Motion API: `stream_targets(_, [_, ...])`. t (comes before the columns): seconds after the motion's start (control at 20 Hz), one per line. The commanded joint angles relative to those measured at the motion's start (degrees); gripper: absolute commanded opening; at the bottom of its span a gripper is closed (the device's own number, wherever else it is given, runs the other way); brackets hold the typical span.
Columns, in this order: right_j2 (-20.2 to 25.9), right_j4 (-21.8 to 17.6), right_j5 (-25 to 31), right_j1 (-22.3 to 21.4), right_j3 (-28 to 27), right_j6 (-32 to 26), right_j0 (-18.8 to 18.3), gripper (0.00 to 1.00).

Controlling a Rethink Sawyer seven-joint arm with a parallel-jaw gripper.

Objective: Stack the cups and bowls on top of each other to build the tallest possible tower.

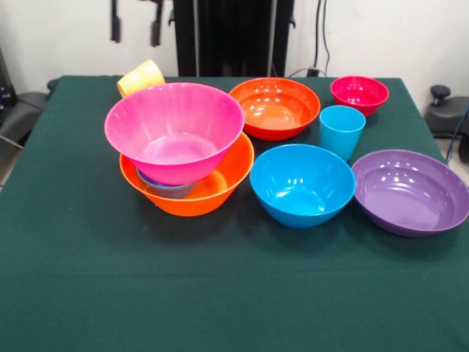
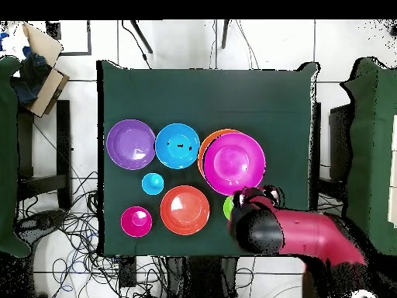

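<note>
The tower is a large pink bowl resting in the large orange bowl, with a small bluish bowl showing between them; overhead it shows as pink. A yellow-orange cup lies tilted just behind it. The light blue cup stands upright between the red-orange bowl, magenta bowl, blue bowl and purple bowl. My gripper hangs at the top edge above the yellow cup, its two dark tips apart and empty. The green bowl is hidden.
The green cloth table has open room along its front. In the overhead view my red and black arm reaches in over the table's edge beside the pink bowl. Cables and chairs surround the table.
</note>
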Motion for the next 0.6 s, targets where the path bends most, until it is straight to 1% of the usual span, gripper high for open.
stream_targets(0.05, [-7.7,0.6,1.7,2.0,1.2,19.6,13.7,1.0])
stream_targets(0.15, [-9.2,1.9,0.6,3.4,0.9,22.2,16.9,1.0])
stream_targets(0.35, [-11.7,3.7,-1.5,6.4,-0.4,26.8,22.3,1.0])
stream_targets(0.45, [-12.7,3.9,-2.2,7.8,-1.3,28.4,24.0,1.0])
stream_targets(0.6, [-13.2,3.6,-3.3,9.6,-2.4,29.2,24.7,1.0])
